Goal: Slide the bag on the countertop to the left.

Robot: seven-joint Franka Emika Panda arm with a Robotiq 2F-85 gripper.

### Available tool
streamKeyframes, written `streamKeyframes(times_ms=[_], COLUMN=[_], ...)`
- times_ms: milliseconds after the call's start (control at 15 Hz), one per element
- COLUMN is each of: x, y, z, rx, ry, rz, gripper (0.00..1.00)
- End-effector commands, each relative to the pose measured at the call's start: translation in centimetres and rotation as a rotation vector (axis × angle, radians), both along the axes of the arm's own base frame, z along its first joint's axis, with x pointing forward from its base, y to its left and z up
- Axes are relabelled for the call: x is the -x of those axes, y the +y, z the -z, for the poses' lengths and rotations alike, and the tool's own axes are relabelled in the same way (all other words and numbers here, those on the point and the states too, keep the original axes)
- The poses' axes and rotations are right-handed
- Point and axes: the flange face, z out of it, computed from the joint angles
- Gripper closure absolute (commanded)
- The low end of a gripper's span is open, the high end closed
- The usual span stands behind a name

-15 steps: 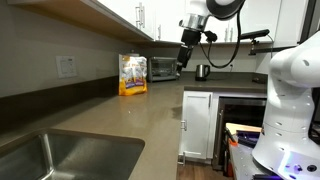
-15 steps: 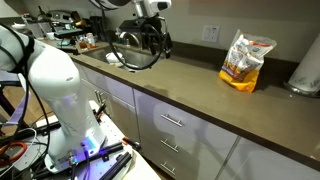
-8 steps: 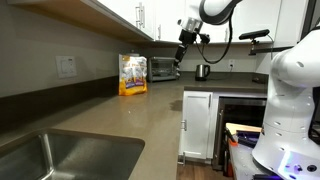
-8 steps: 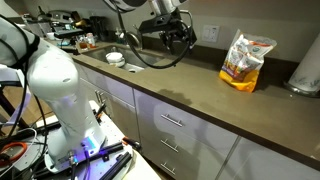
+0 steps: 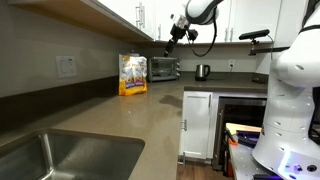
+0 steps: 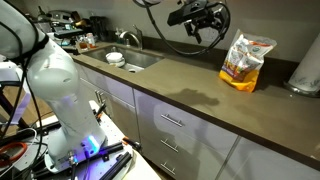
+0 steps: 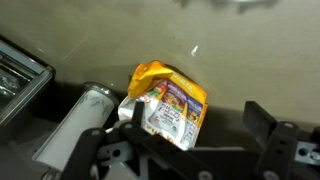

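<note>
The yellow-orange snack bag point(image 5: 133, 74) stands upright on the grey-brown countertop point(image 5: 150, 112), beside the silver toaster oven. It also shows in an exterior view point(image 6: 246, 62) and from above in the wrist view point(image 7: 165, 100). My gripper point(image 5: 173, 33) hangs in the air above and to the right of the bag; in an exterior view point(image 6: 203, 14) it is up high, left of the bag. In the wrist view the gripper point(image 7: 185, 130) is open and empty, its dark fingers apart with the bag seen between them below.
A silver toaster oven point(image 5: 164, 68) and a kettle point(image 5: 202, 71) stand on the counter behind the bag. A steel sink point(image 5: 60, 160) is inset near the front. A paper towel roll point(image 6: 306, 68) stands beside the bag. Upper cabinets point(image 5: 120, 15) hang overhead.
My gripper has risen and moved toward the bag, from near the kettle to above the toaster oven. The bag has not moved.
</note>
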Motion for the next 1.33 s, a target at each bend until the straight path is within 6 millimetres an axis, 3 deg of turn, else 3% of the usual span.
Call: streamKeyframes(times_ms=[0,267,667,1267], x=[-4.2,-7.2,-9.9,-13.3], y=[-1.4,-1.3,-1.7,-3.9], z=[-1.1,-0.8,0.7,0.0], rx=[0.061,0.141,0.264,0.378], ry=[-0.021,0.018,0.113,0.119], rz=[-0.066,-0.169,-0.298,-0.402], gripper=[0.0,0.0,0.0,0.0])
